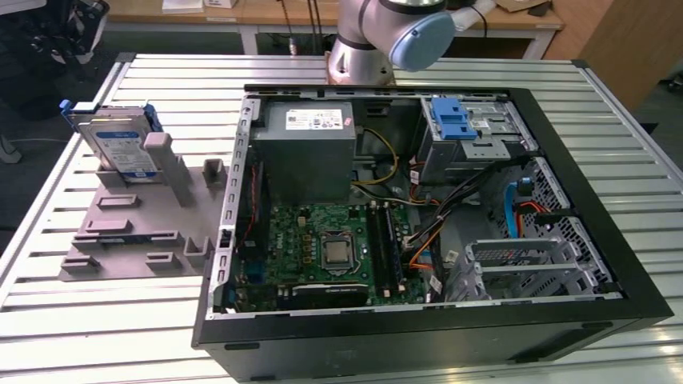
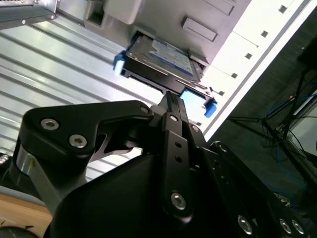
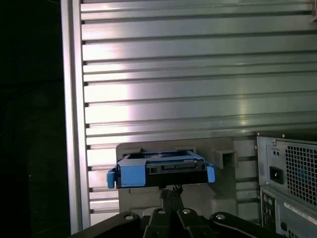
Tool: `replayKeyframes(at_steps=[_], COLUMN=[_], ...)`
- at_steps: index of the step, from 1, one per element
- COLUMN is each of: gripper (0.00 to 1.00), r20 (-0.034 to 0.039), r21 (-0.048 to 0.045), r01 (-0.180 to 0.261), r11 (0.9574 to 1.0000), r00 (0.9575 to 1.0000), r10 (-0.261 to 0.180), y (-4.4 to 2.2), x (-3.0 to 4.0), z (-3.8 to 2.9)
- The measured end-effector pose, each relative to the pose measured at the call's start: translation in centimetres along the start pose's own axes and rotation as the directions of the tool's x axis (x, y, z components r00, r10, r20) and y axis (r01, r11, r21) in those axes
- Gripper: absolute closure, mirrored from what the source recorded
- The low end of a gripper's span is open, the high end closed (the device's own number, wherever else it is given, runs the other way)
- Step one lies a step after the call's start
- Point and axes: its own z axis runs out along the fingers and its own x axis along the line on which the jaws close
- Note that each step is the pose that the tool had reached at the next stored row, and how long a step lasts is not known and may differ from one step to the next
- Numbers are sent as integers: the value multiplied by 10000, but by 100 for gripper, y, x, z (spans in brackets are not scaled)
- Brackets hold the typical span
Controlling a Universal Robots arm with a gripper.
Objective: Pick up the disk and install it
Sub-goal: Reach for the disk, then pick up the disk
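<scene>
Clearly closed pincer (image 3: 171,189) near the disk (image 3: 161,168)

Ribbed aluminium tabletop (image 1: 107,320); wooden desks (image 1: 267,12) behind; wooden panel (image 1: 619,40) at exterior view's right.

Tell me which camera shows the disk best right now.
The exterior view: the disk stands upright in the grey stand on the exterior view's left, label face and blue bracket both visible. The first wrist view shows it end-on, mostly the bracket's blue edge; the second wrist view shows its label at a steep slant.
</scene>
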Motion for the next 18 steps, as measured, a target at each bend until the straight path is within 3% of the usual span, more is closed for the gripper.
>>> replayKeyframes(at_steps=[6, 18], gripper=[89, 89], r20=[-35, -38], r21=[3, 2], r01=[-2, 10], r11=[10000, 10000], r00=[10000, 10000], r10=[2, -10], y=[29, 29], x=[190, 194], z=[20, 20])
